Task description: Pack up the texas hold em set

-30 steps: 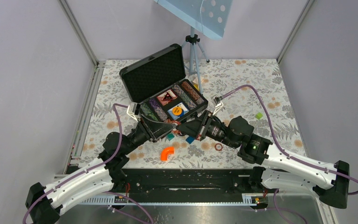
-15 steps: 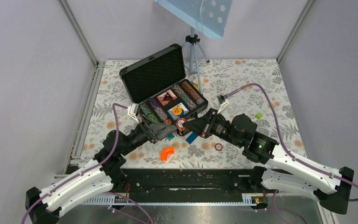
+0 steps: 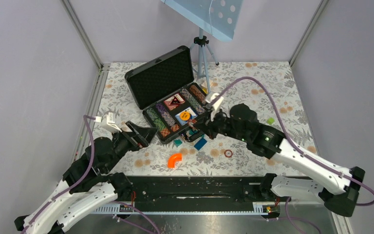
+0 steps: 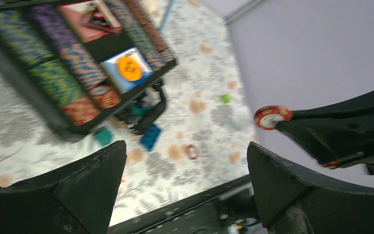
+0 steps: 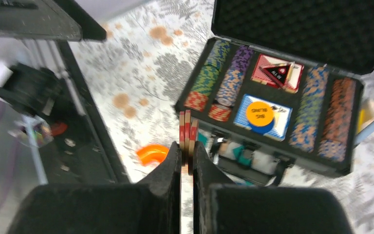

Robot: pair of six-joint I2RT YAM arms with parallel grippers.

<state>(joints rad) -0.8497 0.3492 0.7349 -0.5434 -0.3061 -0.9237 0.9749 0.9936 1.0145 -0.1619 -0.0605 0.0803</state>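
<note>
Over the near rim of the black briefcase (image 3: pixel 159 78), the right pincer (image 3: pixel 195 129) is clenched on a small stack of red-and-white poker chips (image 5: pixel 187 127), held on edge between its fingers. A second ago it met the left pincer (image 3: pixel 143 136) high in front of the case. It has since come down a little and moved toward the tray. The left pincer has drawn back to the left and now hangs released, jaws spread wide, grasping nothing.

The briefcase sits a little left of centre on the floral surface (image 3: pixel 282 97), with its lid propped open and leaning back. Its tray holds rows of striped chips (image 5: pixel 205 80), a red card deck (image 5: pixel 277 72) and a blue card deck (image 5: pixel 263 116). The case's handle (image 4: pixel 148 114) juts from the front wall, just below the right pincer.

A teal block (image 3: pixel 177 143) and a blue block (image 3: pixel 200 143) lie beside the handle. An orange curved piece (image 3: pixel 175 160) lies nearer the arms, and one loose chip (image 3: pixel 228 153) lies to its right. The left pincer is near the case's front left corner. Right of the case, the floral surface stretches wide, with only a small green bit (image 3: pixel 271 120) on it. A tripod (image 3: pixel 202 53) stands just behind the case's far right corner.
</note>
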